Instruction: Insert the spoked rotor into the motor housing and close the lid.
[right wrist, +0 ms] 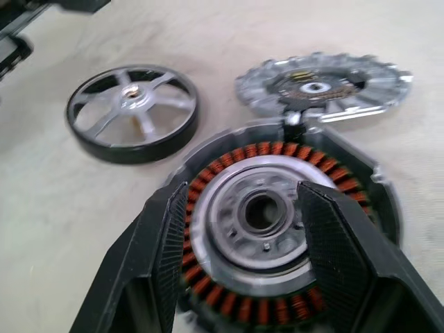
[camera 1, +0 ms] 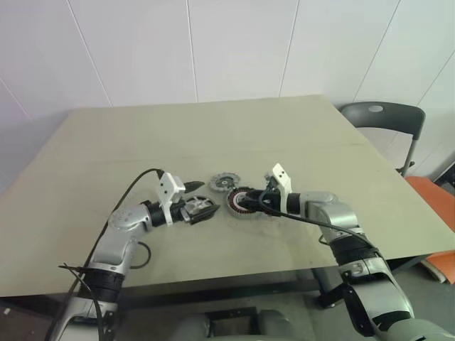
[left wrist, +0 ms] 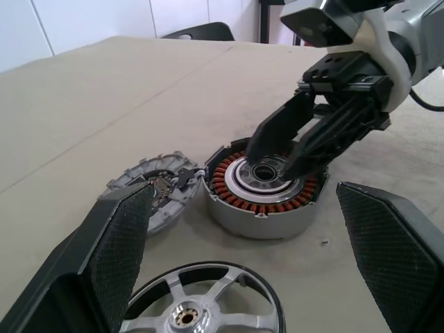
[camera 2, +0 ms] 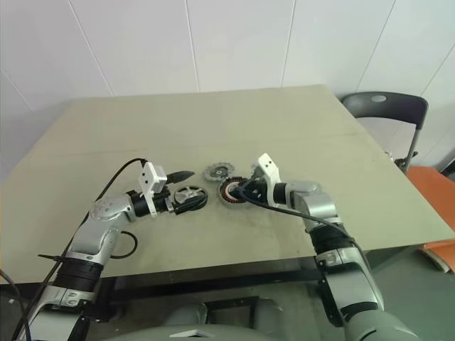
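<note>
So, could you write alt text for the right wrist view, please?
The right gripper straddles the motor housing, fingers apart over its copper windings. The lid lies hinged open behind it, the spoked rotor flat beside it on the table.

Beige table (camera 1: pixel 213 135), white panelled wall (camera 1: pixel 234 42), grey chair (camera 1: pixel 384 117)

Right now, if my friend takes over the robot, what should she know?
Left gripper: open, spoked rotor lying on the table between its fingers, not gripped.
Right gripper: partly open, fingers over the motor housing.
Lid: lying beside the housing, touching its rim.
Done: nothing assembled.
Left: put the rotor in, then close the lid.
</note>
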Controlling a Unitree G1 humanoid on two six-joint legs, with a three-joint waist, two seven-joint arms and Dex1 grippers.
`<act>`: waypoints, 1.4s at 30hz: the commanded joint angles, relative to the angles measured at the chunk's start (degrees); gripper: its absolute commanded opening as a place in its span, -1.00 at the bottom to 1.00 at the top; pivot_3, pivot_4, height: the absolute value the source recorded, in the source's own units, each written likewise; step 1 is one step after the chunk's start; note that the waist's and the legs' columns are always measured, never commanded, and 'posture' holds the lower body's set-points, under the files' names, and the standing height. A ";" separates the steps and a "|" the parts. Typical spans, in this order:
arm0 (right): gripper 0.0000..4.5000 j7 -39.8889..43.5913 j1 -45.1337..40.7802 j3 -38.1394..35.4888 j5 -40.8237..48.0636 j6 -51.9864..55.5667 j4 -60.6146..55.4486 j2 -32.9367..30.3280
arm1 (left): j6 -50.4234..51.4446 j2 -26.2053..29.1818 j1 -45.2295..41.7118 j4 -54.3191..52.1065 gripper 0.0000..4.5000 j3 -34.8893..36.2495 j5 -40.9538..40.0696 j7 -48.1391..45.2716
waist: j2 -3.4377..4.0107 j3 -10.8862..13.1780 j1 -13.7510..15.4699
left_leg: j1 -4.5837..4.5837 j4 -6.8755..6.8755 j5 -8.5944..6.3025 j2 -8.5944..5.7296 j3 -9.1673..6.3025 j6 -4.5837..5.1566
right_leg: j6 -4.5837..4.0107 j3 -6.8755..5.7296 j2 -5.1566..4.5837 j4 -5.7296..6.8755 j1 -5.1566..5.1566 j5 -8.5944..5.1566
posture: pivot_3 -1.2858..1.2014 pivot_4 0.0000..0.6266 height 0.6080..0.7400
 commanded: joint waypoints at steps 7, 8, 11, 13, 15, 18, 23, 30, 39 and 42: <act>-0.98 -3.83 -1.32 2.58 -4.59 -7.49 2.12 1.12 | -0.63 0.06 -0.94 -0.98 1.00 0.13 0.11 0.15 | 0.01 0.01 -0.18 | 0.00 -0.01 0.00 0.00 0.01 0.00 | 0.00 0.00 0.00 0.00 -0.01 -0.01 | 0.03 -1.00 1.00; -0.98 -3.92 -1.29 2.84 -4.80 -7.78 2.16 1.24 | -0.63 0.07 -0.93 -0.99 1.00 0.15 0.11 0.17 | 0.01 0.01 -0.24 | 0.00 -0.01 0.00 0.00 0.01 0.00 | 0.00 0.00 0.00 0.00 0.00 -0.01 | 0.03 -1.00 1.00; -0.98 -3.93 -1.05 4.76 -6.76 -8.65 2.14 0.84 | -0.62 0.12 -0.89 -1.04 1.00 0.22 0.15 0.30 | 0.01 0.01 -0.36 | 0.02 -0.01 0.00 0.00 0.01 0.00 | 0.00 0.00 0.01 0.01 0.00 -0.01 | 0.03 -1.00 1.00; -0.98 -4.21 -1.08 5.66 -7.93 -9.20 2.42 0.54 | -0.63 0.17 -0.88 -1.03 1.00 0.32 0.18 0.43 | 0.01 0.00 -0.50 | 0.04 -0.01 0.00 0.00 0.01 0.00 | 0.00 0.00 0.01 0.01 0.02 -0.01 | 0.03 -1.00 1.00; -0.98 -3.73 -1.09 6.19 -8.28 -9.43 2.48 0.40 | -0.68 0.23 -0.86 -1.00 1.00 0.36 0.23 0.51 | 0.01 0.00 -0.84 | 0.05 -0.01 0.00 0.00 0.01 0.00 | 0.00 0.00 0.01 0.02 0.04 -0.01 | 0.03 -1.00 1.00; -0.98 -2.46 -0.78 7.60 -9.06 -10.07 2.08 -0.15 | -0.84 0.32 -0.78 -0.98 1.00 0.45 0.32 0.69 | 0.01 0.00 -1.19 | 0.08 -0.01 0.00 0.00 0.00 0.00 | 0.00 0.00 0.00 0.01 0.09 -0.01 | 0.03 -1.00 1.00; -0.98 3.21 1.29 12.20 -10.82 -10.38 0.14 -3.76 | -0.78 0.49 -0.59 -1.35 1.00 0.61 0.34 1.01 | 0.01 -0.02 -1.15 | 0.11 -0.01 0.00 0.00 -0.01 0.00 | 0.01 -0.01 0.00 0.00 0.12 -0.02 | 0.03 -1.00 1.00; -0.98 -6.17 -5.58 0.15 -4.20 -14.47 8.29 2.56 | 0.10 -0.45 1.72 -2.53 1.00 4.17 -1.93 4.44 | 0.08 0.03 -1.46 | 0.54 -0.01 -0.04 0.04 -0.01 -0.07 | 0.21 0.00 0.01 0.02 0.51 -0.17 | 0.03 -1.00 1.00; -0.98 2.65 -10.17 -1.82 -2.18 -17.40 9.73 -1.32 | 25.75 -3.58 10.96 -17.80 1.00 18.17 -27.75 16.11 | 0.24 0.14 -1.45 | -0.10 -0.32 -0.01 -0.01 0.07 0.00 | 0.21 0.07 -0.06 -0.02 -0.26 0.13 | 0.03 -1.00 1.00; -0.98 4.78 -10.97 -1.51 -2.67 -18.25 9.89 -3.48 | 34.26 -5.03 15.68 -23.39 1.00 22.04 -39.79 21.66 | 0.23 0.14 -1.34 | -0.09 -0.54 -0.01 -0.01 0.12 0.00 | 0.21 0.13 -0.10 -0.06 -0.39 0.12 | 0.03 -1.00 1.00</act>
